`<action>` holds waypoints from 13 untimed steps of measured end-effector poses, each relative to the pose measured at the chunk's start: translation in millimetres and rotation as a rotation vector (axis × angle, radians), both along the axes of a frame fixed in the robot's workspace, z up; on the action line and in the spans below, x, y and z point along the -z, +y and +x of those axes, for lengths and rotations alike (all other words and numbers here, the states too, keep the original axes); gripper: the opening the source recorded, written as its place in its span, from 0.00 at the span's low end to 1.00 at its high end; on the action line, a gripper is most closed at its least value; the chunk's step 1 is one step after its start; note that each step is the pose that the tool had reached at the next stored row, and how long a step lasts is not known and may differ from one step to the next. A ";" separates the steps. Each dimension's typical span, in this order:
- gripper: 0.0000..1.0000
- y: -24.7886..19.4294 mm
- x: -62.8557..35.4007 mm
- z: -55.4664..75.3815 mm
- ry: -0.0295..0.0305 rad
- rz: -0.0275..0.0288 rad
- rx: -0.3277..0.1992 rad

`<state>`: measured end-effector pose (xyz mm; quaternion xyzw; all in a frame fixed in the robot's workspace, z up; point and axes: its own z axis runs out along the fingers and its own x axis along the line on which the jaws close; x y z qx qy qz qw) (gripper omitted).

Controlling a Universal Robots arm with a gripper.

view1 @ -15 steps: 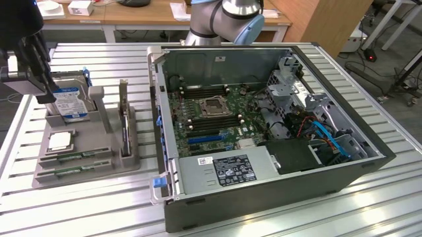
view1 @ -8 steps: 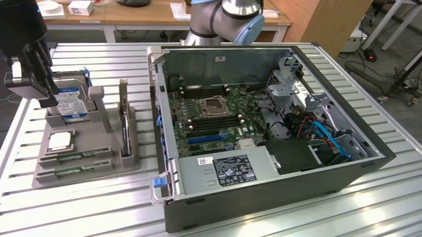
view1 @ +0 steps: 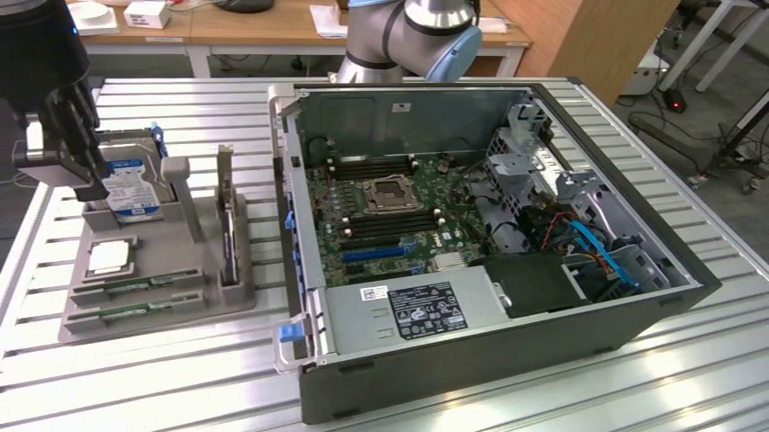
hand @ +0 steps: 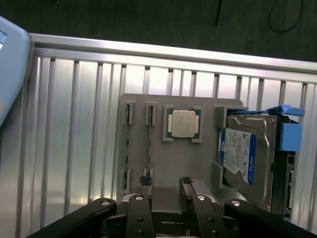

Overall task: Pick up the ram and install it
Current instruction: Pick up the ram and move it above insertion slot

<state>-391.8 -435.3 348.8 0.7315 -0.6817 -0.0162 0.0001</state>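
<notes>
Ribbed metal counter (view1: 541,396) up front with an open PC case (view1: 481,378) on it. The ram (view1: 132,312) sits slotted in the gray tray (view1: 193,310), claw (hand: 166,184) hanging released above it, holding nothing. Wooden desks (view1: 240,31) behind.

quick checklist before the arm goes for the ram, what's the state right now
1. Claw open and empty: ok.
2. Both thin green ram sticks seated in grey plastic holder tray: ok.
3. Claw straddling a stick: not ok, its gap is over bare tray.
4. Black computer case open, green motherboard exposed: ok.
5. Long black memory slots free: ok.
</notes>
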 end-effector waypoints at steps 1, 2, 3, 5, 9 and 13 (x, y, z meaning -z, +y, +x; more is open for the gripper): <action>0.35 0.0 0.3 0.0 -0.0001 0.0001 0.004; 0.35 0.0 0.5 0.0 -0.0002 0.0001 0.013; 0.35 0.0 0.5 0.0 -0.0002 0.0001 0.017; 0.35 0.0 0.5 0.0 -0.0003 0.0002 0.017; 0.35 -0.2 1.4 0.0 -0.0005 0.0003 0.017; 0.35 -0.2 1.6 0.0 -0.0003 0.0002 0.017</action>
